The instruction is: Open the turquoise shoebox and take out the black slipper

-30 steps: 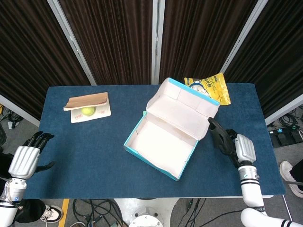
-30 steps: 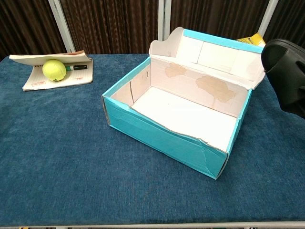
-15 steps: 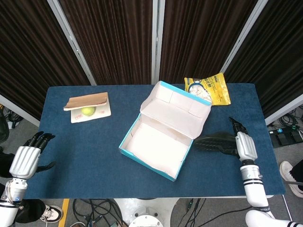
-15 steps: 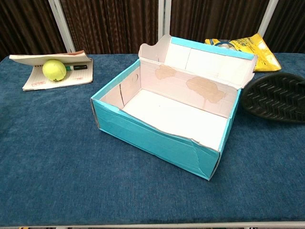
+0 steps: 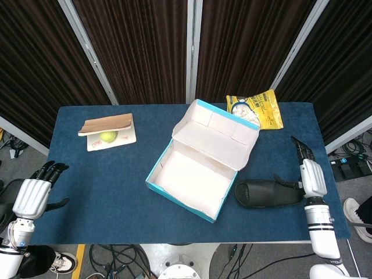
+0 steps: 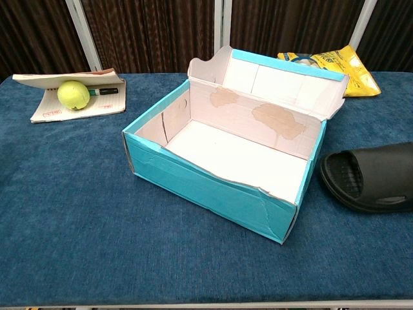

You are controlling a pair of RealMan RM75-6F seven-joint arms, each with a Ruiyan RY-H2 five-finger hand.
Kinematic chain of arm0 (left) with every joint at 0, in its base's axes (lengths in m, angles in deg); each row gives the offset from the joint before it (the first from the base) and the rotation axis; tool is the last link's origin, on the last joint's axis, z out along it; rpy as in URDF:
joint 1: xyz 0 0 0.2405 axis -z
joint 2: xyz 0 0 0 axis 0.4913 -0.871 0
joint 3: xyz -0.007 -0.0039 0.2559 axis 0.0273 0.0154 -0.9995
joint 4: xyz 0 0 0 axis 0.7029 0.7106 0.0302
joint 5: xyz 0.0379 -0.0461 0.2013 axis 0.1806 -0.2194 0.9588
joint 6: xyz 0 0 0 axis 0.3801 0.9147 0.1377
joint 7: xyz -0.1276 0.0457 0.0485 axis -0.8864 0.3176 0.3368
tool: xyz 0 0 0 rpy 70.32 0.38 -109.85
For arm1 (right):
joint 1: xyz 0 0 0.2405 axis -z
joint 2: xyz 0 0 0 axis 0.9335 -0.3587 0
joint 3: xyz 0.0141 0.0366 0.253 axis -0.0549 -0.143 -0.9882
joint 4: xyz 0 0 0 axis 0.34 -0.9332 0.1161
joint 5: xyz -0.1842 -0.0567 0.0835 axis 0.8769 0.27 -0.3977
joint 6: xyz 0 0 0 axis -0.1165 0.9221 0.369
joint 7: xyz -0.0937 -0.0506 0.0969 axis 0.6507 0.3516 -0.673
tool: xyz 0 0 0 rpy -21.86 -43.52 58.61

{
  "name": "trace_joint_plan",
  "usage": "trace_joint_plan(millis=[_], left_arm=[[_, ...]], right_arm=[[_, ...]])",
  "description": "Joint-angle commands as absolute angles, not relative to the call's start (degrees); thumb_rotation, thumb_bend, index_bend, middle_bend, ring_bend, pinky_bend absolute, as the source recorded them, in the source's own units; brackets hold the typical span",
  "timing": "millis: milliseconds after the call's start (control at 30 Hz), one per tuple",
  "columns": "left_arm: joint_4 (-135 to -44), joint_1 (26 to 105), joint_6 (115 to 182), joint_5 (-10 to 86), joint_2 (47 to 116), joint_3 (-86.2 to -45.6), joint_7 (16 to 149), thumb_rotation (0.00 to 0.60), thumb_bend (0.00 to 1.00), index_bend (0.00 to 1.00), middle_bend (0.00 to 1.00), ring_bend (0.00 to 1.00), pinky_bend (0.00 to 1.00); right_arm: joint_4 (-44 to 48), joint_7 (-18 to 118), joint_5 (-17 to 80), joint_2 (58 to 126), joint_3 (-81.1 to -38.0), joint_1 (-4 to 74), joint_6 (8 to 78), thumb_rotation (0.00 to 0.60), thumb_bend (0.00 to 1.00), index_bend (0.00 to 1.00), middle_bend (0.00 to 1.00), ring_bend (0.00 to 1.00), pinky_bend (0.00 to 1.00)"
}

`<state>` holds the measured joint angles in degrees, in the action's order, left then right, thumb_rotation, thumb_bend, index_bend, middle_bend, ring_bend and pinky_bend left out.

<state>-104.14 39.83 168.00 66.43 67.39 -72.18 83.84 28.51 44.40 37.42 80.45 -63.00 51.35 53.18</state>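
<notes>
Head view only: both hands, apparently open

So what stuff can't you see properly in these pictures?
- Black slipper: chest view cuts off its heel end at the right edge.
- Right hand: head view cannot settle whether it touches the slipper; chest view misses it.
- Yellow snack bag: print too small to read; the turquoise shoebox lid partly hides it in chest view.
- Book under the tennis ball: writing too small.
</notes>
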Motion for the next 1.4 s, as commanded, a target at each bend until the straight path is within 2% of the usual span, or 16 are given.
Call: trace_joint_plan(millis=[33,267,667,1033,1400], left_arm=[[-104.13,39.85,167.91,66.23,67.44,-72.12,84.0,0.6,0.07,0.21,0.19,0.11,0.32],[-103.93,39.84,167.95,65.78,67.54,-71.88,84.21,0.6,0.07,0.21,0.19,0.11,0.32],[-105.52,39.39,169.15,64.01,66.74,-70.51,86.4,0.6,0.07,0.21,0.19,0.11,0.32],[-105.36,38.6,170.7,60.5,67.17,-68.36,88.71,0.6,0.07,0.21,0.19,0.11,0.32],[-104.55,38.47,170.63,60.3,67.65,-68.31,88.25,0.6,0.07,0.21,0.19,0.11,0.32]], right_arm=[[26.39,46.14,41.87,79.92,-61.88,51.6,55.07,0.6,0.05,0.0,0.04,0.0,0.01],[24.05,59.52,48.95,80.23,-60.68,52.5,62.83,0.6,0.06,0.0,0.02,0.0,0.0],[26.31,73.13,51.08,79.56,-58.63,54.55,66.33,0.6,0.08,0.0,0.02,0.0,0.0],[25.91,74.08,50.83,80.29,-55.32,57.21,65.72,0.6,0.09,0.0,0.02,0.0,0.0],[24.41,72.04,51.44,81.72,-52.22,60.81,66.65,0.6,0.09,0.0,0.01,0.0,0.0]])
